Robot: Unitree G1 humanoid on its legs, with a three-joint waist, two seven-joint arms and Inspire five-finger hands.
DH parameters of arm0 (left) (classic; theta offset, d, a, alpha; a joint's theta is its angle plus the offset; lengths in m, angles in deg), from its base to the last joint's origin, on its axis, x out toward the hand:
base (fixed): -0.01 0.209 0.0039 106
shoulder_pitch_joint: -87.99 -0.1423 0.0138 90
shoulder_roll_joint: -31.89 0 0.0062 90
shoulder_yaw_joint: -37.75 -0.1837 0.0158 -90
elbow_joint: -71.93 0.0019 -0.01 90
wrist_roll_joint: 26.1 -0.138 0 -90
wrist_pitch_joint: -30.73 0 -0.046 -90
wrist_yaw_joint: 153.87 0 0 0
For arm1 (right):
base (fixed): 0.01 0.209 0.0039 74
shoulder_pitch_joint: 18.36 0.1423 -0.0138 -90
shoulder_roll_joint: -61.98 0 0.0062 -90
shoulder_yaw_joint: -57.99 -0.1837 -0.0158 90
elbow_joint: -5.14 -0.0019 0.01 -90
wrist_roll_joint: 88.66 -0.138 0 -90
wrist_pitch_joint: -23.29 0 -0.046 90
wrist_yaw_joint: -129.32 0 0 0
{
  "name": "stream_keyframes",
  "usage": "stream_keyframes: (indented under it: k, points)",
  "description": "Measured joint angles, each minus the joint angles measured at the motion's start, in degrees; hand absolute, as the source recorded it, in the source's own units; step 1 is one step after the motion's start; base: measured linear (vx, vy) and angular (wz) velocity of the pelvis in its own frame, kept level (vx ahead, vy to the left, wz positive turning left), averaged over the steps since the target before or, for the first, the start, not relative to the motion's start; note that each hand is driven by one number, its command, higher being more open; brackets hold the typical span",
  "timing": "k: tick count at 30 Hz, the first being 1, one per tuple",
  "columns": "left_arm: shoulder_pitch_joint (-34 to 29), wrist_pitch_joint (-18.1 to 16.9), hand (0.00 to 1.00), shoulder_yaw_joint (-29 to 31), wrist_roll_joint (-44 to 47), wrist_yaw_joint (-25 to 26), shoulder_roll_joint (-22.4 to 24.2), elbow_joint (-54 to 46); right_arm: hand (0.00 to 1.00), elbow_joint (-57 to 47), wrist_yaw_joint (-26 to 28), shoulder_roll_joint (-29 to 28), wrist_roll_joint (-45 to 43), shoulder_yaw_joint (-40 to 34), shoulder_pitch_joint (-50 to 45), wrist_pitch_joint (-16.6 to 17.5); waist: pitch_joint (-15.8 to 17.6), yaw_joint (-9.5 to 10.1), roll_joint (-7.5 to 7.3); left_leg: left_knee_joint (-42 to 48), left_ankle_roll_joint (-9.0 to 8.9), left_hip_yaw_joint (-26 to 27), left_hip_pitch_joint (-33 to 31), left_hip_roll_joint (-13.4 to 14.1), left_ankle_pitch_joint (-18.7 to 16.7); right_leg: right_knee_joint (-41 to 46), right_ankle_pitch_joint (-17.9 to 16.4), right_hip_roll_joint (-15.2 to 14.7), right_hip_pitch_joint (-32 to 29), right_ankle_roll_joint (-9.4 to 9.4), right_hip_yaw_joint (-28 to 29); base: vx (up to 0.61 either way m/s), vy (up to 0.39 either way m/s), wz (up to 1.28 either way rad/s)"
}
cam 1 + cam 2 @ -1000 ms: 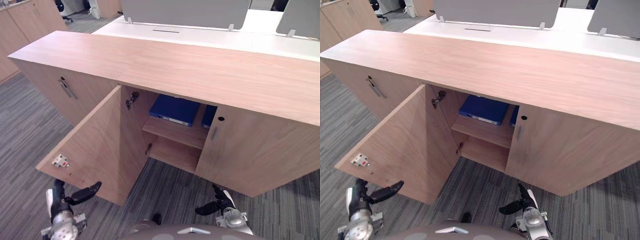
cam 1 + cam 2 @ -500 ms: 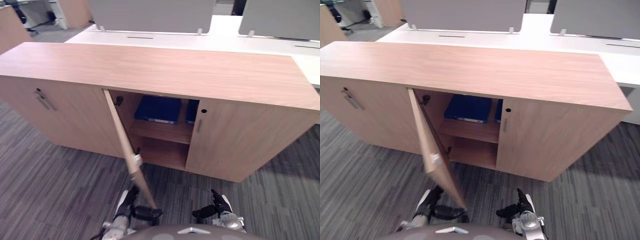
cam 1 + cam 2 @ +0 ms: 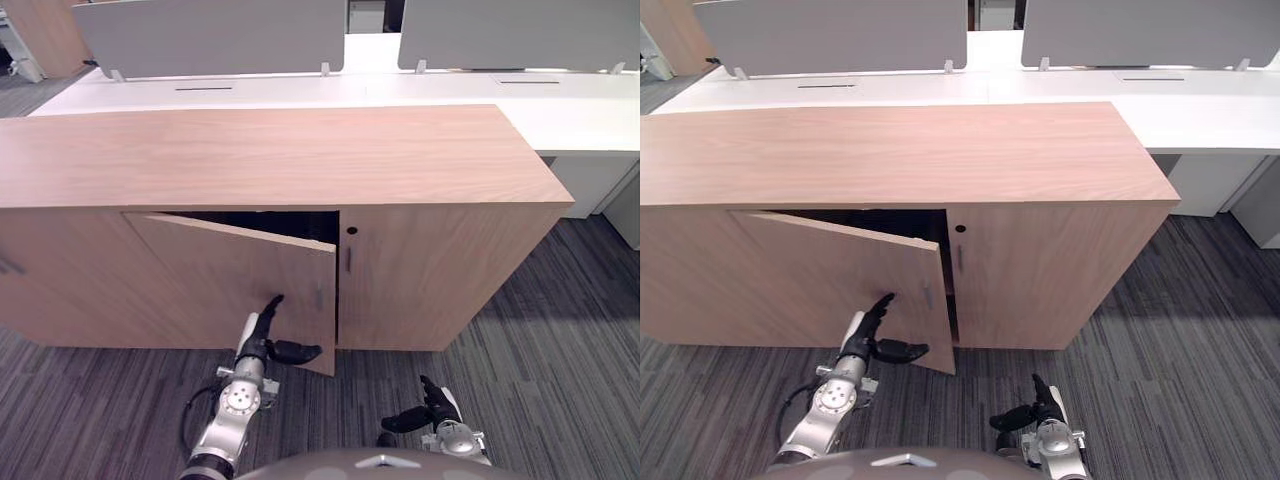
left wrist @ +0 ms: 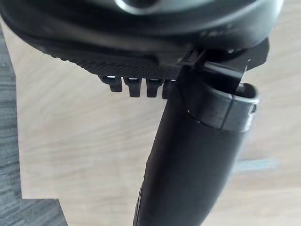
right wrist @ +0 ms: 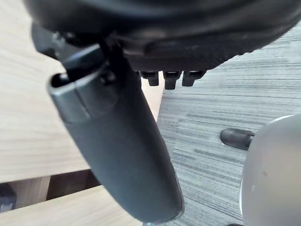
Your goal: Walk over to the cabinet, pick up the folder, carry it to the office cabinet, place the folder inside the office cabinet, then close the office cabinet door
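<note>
Left robot hand (image 3: 262,338): open, fingers (image 3: 270,308) straight and pointing up, tips laid against the outer face of the door (image 3: 220,275), thumb spread sideways toward the door's free edge, nothing held. Seen from the left wrist view, pale wood grain lies just past the straight fingers.

Door: light wood, ajar at a shallow angle, free edge standing a little out from the front of the office cabinet (image 3: 270,155). Carries a small vertical handle (image 3: 319,297) near that edge. Leaves a narrow dark wedge behind it, too dark to tell whether the folder lies inside.

Just beside the free edge: the right-hand door (image 3: 430,270), flush and closed, with its own small handle and a round keyhole near the top.

Right robot hand (image 3: 428,413): low over the grey striped carpet (image 3: 560,340), well apart from the cabinet, fingers loosely spread, empty.

Behind the cabinet: a white tabletop (image 3: 560,105), with grey screens (image 3: 210,35) standing along it.
</note>
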Motion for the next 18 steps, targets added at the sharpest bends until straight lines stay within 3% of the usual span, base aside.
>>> stream_keyframes:
  k: [7,14,18]
  points:
    - [6.41,1.63,1.00,5.67,2.52,3.78,-1.81,5.29,1.00,1.81,-0.14,0.59,-0.17,-1.49,1.64,-0.72,0.67,-1.08,0.13,1.97,-0.45,2.56,0.10,2.13,-2.50,0.01,-0.60,2.31,-0.42,-0.95,1.90,0.09,-0.026,-0.20]
    - [5.69,1.61,1.00,5.57,5.41,2.85,-1.24,6.46,1.00,3.17,-0.23,1.25,-2.25,-2.08,2.54,-1.22,1.56,-1.34,-0.83,3.99,-0.20,4.06,-0.68,2.02,-4.10,-0.27,-0.52,2.23,-1.24,-0.92,3.55,0.00,0.022,-0.15]
    - [2.67,1.59,1.00,5.49,6.87,0.23,1.58,11.76,1.00,4.65,-0.24,1.74,-2.26,-4.38,2.92,-1.79,1.67,-1.35,-0.74,4.08,0.01,4.36,-0.64,2.02,-4.56,-0.31,-0.58,2.28,-1.34,-0.85,3.87,0.02,0.016,-0.04]
